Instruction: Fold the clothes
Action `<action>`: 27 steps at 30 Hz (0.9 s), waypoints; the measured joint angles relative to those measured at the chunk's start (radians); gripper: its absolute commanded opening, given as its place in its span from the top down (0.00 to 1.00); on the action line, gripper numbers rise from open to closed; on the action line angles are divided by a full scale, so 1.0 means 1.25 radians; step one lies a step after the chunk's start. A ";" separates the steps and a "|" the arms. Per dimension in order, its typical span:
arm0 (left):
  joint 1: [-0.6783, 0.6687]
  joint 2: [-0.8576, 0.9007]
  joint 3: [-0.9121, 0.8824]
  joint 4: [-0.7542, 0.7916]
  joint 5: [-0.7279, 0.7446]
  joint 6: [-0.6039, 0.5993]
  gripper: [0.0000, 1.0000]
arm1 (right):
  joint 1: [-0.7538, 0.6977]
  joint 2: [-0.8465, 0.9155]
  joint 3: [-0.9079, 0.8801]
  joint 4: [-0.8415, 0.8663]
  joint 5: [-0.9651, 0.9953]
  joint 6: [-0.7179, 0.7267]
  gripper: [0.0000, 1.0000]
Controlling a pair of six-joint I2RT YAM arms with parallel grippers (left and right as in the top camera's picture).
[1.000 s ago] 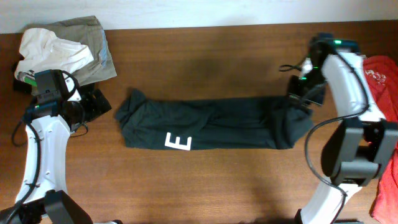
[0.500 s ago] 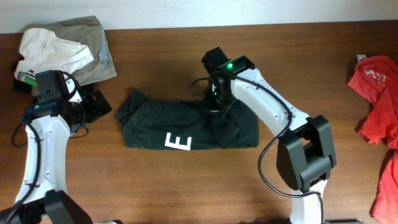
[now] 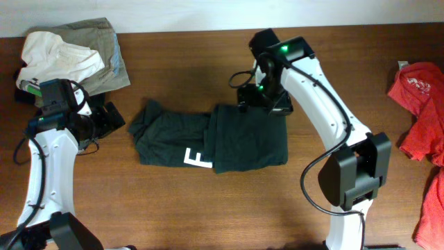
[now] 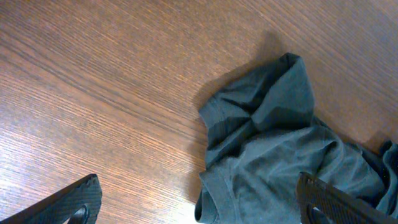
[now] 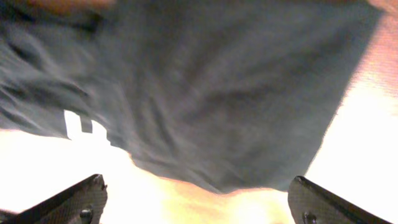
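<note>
The clothes are a dark T-shirt [image 3: 173, 135] lying lengthwise mid-table, its right half folded over into a flat panel [image 3: 250, 139]. A white letter [image 3: 199, 160] shows partly at the panel's left edge. My right gripper [image 3: 266, 104] hovers at the panel's far edge, open and holding nothing. In the right wrist view the shirt [image 5: 217, 93] fills the top, blurred, with the open right gripper [image 5: 196, 199] over glaring table. My left gripper [image 3: 111, 114] waits open just left of the shirt. In the left wrist view the left gripper [image 4: 199, 199] frames a crumpled sleeve [image 4: 273, 124].
A pile of white and olive garments [image 3: 69, 55] lies at the far left corner behind the left arm. Red clothing [image 3: 420, 90] sits at the right edge. The wooden table [image 3: 208, 208] is bare along its front.
My right gripper carried the shirt's right end leftward over the middle, let it go and opened, then drew back toward the far edge. The left arm has not moved.
</note>
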 measured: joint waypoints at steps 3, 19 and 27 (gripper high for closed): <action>0.000 0.000 0.000 -0.001 0.000 0.000 0.01 | 0.010 0.000 -0.097 0.068 -0.022 -0.036 0.76; -0.482 0.105 0.000 0.249 0.262 -0.007 0.99 | -0.156 0.004 -0.290 0.039 -0.065 -0.157 0.96; -0.573 0.353 -0.001 0.378 0.341 -0.103 0.99 | -0.153 0.002 -0.425 0.186 -0.147 -0.197 0.96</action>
